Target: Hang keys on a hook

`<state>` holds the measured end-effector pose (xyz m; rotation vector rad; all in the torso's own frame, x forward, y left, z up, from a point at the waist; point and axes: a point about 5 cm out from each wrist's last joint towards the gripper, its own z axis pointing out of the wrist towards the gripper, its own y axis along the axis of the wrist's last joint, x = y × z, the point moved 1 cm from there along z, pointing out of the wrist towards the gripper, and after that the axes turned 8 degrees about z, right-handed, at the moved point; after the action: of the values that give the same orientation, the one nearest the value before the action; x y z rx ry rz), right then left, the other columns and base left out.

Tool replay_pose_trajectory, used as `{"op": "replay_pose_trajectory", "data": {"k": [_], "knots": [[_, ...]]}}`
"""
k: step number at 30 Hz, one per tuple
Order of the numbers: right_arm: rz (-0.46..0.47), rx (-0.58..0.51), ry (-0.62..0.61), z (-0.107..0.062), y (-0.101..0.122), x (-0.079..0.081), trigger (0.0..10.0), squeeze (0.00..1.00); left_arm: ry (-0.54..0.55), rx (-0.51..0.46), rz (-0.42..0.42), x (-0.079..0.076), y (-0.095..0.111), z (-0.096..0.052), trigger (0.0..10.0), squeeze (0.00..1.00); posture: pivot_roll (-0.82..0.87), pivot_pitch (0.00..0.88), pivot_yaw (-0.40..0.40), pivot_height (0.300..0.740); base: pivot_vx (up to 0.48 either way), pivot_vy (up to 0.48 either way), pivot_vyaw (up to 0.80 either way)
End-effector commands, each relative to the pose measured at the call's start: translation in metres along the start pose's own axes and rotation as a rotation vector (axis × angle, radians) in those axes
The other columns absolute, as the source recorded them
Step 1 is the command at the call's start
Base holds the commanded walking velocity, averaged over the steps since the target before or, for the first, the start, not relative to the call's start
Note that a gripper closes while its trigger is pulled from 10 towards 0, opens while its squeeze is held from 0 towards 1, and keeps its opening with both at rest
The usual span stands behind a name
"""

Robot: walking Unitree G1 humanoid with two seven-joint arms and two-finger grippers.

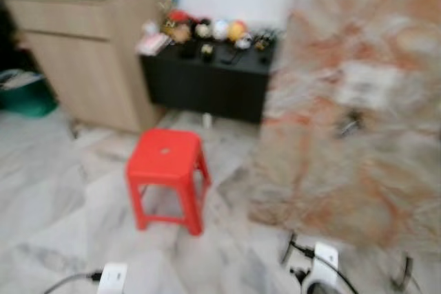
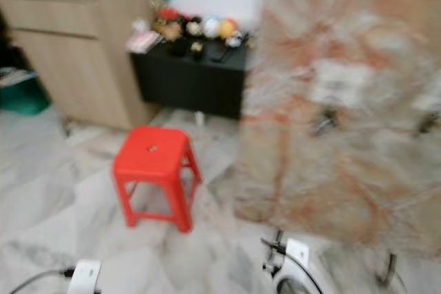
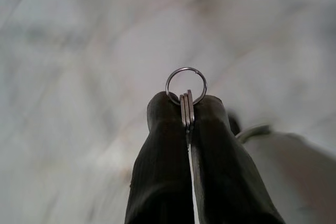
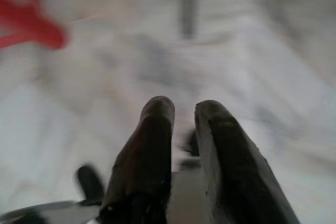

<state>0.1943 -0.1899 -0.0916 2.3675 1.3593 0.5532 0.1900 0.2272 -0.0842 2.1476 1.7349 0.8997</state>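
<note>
Landmark: marbled board (image 2: 344, 122), leaning upright at the right of the room, blurred by camera motion.

- Far left of board: wooden cabinet (image 1: 83, 53) with cluttered top; green tub (image 1: 24, 94) low at its left side.
- Left of board, against the white wall: black low cabinet (image 1: 207, 80), row of small toys (image 1: 207, 30) on top.
- Left of board, nearer on the marble floor (image 1: 48, 197): red stool (image 1: 167, 170), standing apart from everything.
- On board face: bunch of keys hanging on a hook (image 2: 324, 122), dark and small; second bunch on a hook (image 2: 427, 123) farther right. Shapes too blurred to read.
- Below board: white right gripper (image 2: 296, 256) with black cable, just above the floor.

Left gripper (image 3: 187, 109): jaws closed flat on keys (image 3: 187, 109), blades pinched between the tips, key ring (image 3: 186, 85) sticking free beyond them. Floor behind it, hooks not in its sight.

Right gripper (image 4: 184, 111): jaws slightly apart, nothing between them, pointing at the floor.

Step in hand, as judged: approach to the board. Advice: stand square before an empty hook; raise the left gripper with the ring plane across the hook tip; thread the free loop over, then lower until it seats before letting go. Keep the pinch on the blades, clear of the ring opening.
</note>
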Motion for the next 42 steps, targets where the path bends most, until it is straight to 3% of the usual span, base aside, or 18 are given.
{"op": "replay_pose_trajectory", "data": {"k": [1, 2, 6, 10, 22, 42], "knots": [[-0.017, -0.015, 0.001, 0.0, 0.003, 0.004, 10.0, 0.0, -0.004, -0.005, 0.046, 0.002, -0.001, 0.0, 10.0, 0.0, 0.0, 0.0, 0.001, 0.74, 0.0, -0.334, 0.0], [-0.017, -0.015, 0.001, 0.0, 0.003, 0.004, 10.0, 0.0, -0.004, -0.005, 0.046, 0.002, -0.001, 0.0, 10.0, 0.0, 0.0, 0.0, 0.001, 0.74, 0.0, -0.334, 0.0], [-0.011, -0.008, -0.007, -0.003, -0.01, -0.022, 10.0, 0.0, -0.007, -0.001, 0.044, -0.001, 0.0, 0.0, 10.0, 0.0, -0.01, 0.0, 0.01, 0.74, 0.0, -0.334, 0.0], [-0.014, -0.004, -0.015, -0.004, -0.014, -0.029, 10.0, 0.0, -0.02, 0.015, 0.047, -0.007, -0.005, -0.001, 10.0, 0.0, -0.01, 0.0, 0.009, 0.74, 0.0, -0.336, 0.0], [-0.037, 0.013, -0.016, -0.005, -0.02, -0.033, 10.0, 0.0, -0.025, 0.036, 0.048, -0.01, -0.014, -0.003, 10.0, 0.0, -0.02, 0.0, 0.016, 0.74, 0.0, -0.334, 0.0], [-0.011, 0.011, 0.013, -0.005, -0.02, -0.03, 10.0, 0.0, -0.01, -0.008, 0.035, -0.007, 0.002, 0.0, 10.0, 0.0, 0.0, 0.0, -0.006, 0.74, 0.0, -0.334, 0.0]]}}
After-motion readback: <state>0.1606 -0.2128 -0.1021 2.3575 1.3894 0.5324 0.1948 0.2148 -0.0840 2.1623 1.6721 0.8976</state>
